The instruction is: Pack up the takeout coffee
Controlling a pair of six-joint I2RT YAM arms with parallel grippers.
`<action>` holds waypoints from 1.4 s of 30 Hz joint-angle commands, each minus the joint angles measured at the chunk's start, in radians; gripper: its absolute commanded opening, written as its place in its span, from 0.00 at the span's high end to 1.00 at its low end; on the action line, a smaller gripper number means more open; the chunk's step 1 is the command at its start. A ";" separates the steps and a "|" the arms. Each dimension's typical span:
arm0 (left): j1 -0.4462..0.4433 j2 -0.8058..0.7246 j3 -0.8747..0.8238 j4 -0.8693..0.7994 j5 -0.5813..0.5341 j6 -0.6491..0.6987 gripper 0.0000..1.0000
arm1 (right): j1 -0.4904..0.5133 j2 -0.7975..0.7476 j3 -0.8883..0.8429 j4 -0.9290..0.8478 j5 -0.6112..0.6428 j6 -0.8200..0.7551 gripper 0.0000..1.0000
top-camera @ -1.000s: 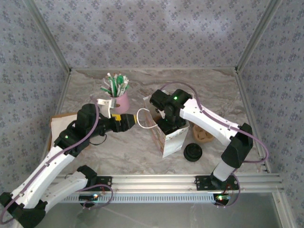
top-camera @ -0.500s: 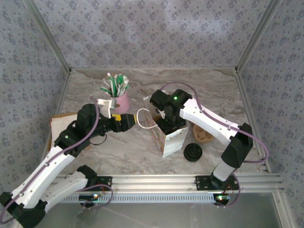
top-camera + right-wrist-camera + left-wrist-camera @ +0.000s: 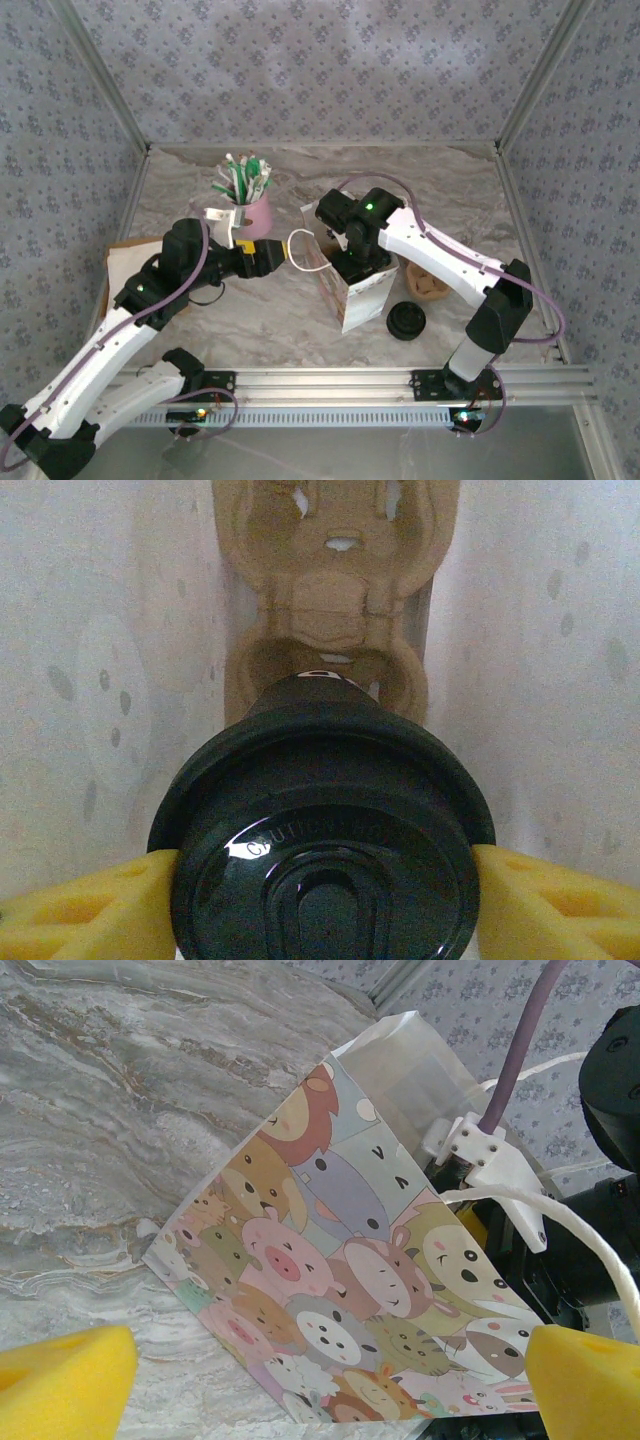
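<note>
Right wrist view: my right gripper [image 3: 320,910] clasps the glossy black-lidded takeout coffee [image 3: 320,810], moulded pulp carrier [image 3: 335,590] upper centre; my left gripper [image 3: 325,1385] gapes wide.

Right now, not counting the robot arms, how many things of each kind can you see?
Printed paper bag: 1
Lidded coffee cup: 1
Pulp cup tray inside bag: 1
Pink cup of sticks: 1
Black lid stack: 1
Tan item beside bag, kind unclear: 1
Flat tan sheet: 1
Total: 7

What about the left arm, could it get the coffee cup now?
Probably not. The takeout coffee is down inside the paper bag, held by the right gripper, and the open left gripper faces the bag's printed outside wall.
</note>
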 commanded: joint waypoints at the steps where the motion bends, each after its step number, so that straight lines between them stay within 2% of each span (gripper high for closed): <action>1: -0.005 0.002 0.003 0.039 -0.005 -0.004 0.00 | -0.001 0.017 0.000 -0.036 -0.018 0.010 0.29; 22: -0.006 0.013 0.018 0.038 -0.006 0.002 0.00 | -0.011 0.048 0.009 -0.037 -0.032 0.005 0.29; 42: -0.007 0.012 0.011 0.037 -0.009 -0.001 0.01 | -0.025 0.050 -0.060 0.026 -0.052 -0.005 0.29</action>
